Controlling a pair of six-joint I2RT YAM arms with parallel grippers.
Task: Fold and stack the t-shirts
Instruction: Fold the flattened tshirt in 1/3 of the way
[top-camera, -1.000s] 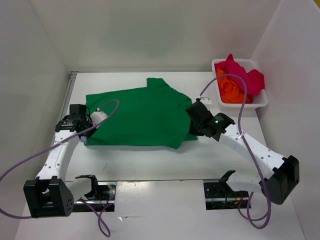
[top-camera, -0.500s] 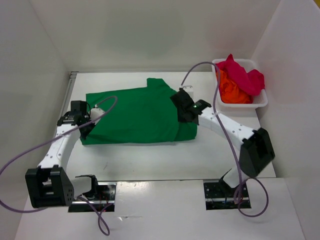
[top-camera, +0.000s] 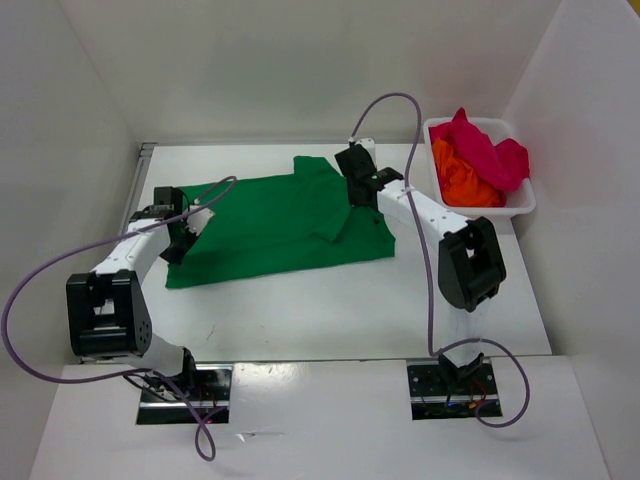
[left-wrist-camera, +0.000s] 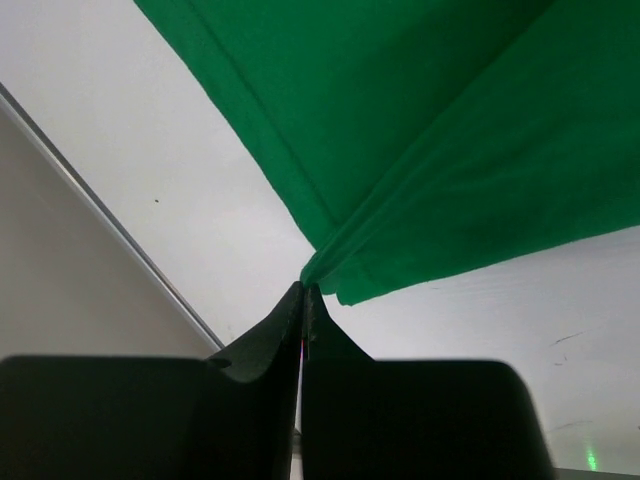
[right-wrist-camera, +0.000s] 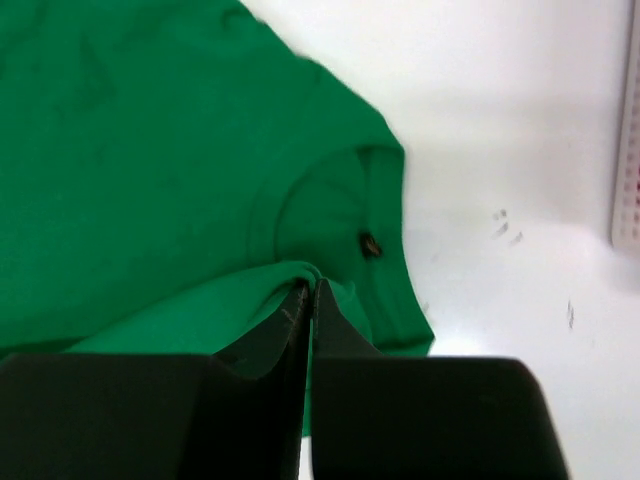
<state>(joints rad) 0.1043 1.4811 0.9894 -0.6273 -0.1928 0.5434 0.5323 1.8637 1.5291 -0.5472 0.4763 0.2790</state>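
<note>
The soft, plain green cloth t-shirt (top-camera: 270, 225) lay spread across the middle of the desk (top-camera: 300, 320). The left gripper (left-wrist-camera: 303, 292) was clenched on the shirt's left hem corner, and the right gripper (right-wrist-camera: 308, 287) pinched a fold beside the collar.

White mesh basket (top-camera: 490, 212) at the far right corner of the white bench (top-camera: 300, 310), enclosed by plain white walls (top-camera: 300, 60).
</note>
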